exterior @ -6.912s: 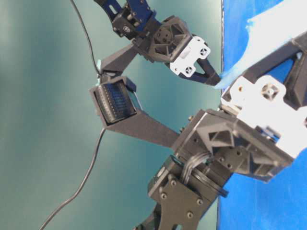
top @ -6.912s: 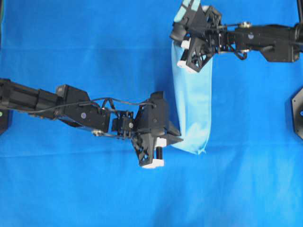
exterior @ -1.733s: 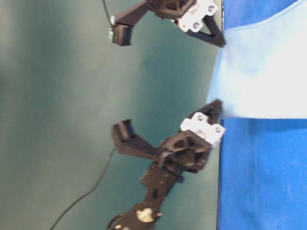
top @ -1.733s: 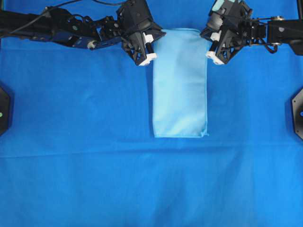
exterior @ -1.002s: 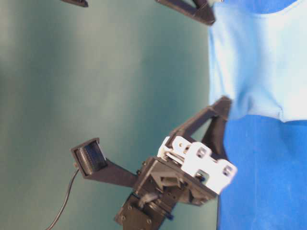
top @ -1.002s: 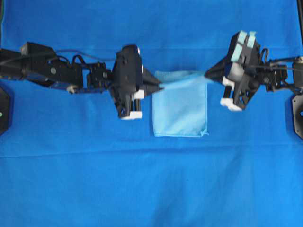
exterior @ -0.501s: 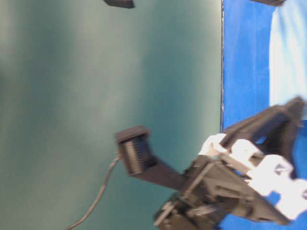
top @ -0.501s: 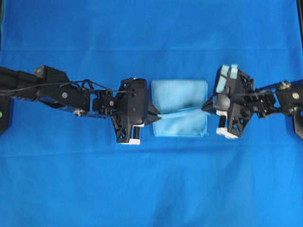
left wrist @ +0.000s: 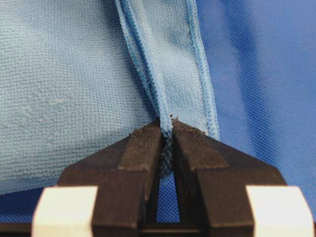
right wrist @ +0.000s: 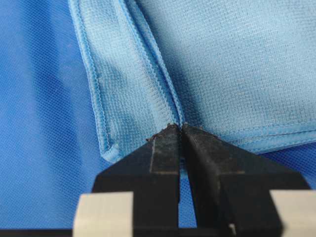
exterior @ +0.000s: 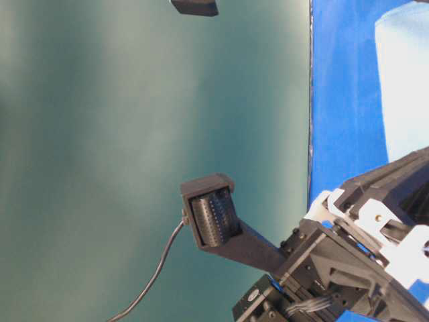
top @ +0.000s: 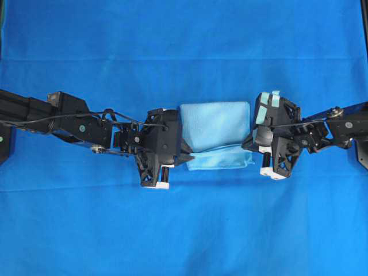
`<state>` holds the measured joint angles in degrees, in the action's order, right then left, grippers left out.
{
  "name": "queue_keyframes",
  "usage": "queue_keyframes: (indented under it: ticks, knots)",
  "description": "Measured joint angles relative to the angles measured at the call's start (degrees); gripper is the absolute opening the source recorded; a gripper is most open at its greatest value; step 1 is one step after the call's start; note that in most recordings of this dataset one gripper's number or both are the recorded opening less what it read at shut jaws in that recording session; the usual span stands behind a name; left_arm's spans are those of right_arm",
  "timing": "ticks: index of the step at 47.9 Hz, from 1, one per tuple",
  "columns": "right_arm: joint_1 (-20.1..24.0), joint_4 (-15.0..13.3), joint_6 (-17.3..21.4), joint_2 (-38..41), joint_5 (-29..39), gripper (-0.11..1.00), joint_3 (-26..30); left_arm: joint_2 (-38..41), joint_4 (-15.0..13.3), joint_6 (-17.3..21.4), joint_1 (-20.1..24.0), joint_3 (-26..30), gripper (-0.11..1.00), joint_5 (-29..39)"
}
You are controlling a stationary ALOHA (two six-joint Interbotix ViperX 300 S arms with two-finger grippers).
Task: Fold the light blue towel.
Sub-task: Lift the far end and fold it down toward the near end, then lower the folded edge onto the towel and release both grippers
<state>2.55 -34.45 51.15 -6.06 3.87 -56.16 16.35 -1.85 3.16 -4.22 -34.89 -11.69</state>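
Light blue towel (top: 215, 129) lies mid-counter on royal-blue covering (top: 184, 230), doubled over. Step in hand: second fold; carried hem sits just short of near edge. L claw (left wrist: 167, 133) and R claw (right wrist: 180, 132) each clamped on a hem corner. Next, in my judgement: lay hems flush w/ lower edge, then release both w/o dragging cloth.

Robot lab (blue-draped table (top: 184, 230); arms)
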Motion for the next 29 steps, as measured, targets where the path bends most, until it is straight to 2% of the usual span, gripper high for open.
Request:
queue_keyframes:
  ticks: [4, 6, 9, 14, 17, 19, 23, 29]
  knots:
    - [0.0, 0.4, -0.1, 0.1, 0.0, 0.07, 0.2, 0.0, 0.0, 0.0, 0.2, 0.0, 0.06, 0.1]
    - [0.0, 0.6, -0.1, 0.1, 0.0, 0.09, 0.1, -0.1, 0.0, 0.0, 0.2, 0.0, 0.12, 0.0]
    - [0.1, 0.7, -0.1, 0.1, 0.0, 0.26, 0.2, -0.1, 0.0, 0.4, 0.2, 0.0, 0.26, 0.1]
    - [0.6, 0.8, -0.2, 0.1, 0.4, 0.55, 0.4, -0.2, 0.0, 0.9, 0.2, -0.1, 0.56, 0.5]
    - [1.0, 0.9, -0.2, 0.0, 1.0, 0.62, 0.8, -0.5, 0.0, 1.1, 0.2, -0.2, 0.70, 1.1]
    - [1.3, 0.8, -0.4, -0.4, 1.7, 0.60, 1.1, -1.4, 0.0, 1.3, 0.2, -0.4, 0.70, 1.8]
    - [1.9, 0.8, -0.6, -2.0, 3.5, 0.56, 1.5, -3.4, 0.0, 1.7, 0.3, -0.7, 0.64, 3.3]
    - [2.9, 0.8, -1.1, -6.3, 7.3, 0.56, 2.3, -7.6, 0.0, 2.5, 0.2, -1.3, 0.60, 6.3]
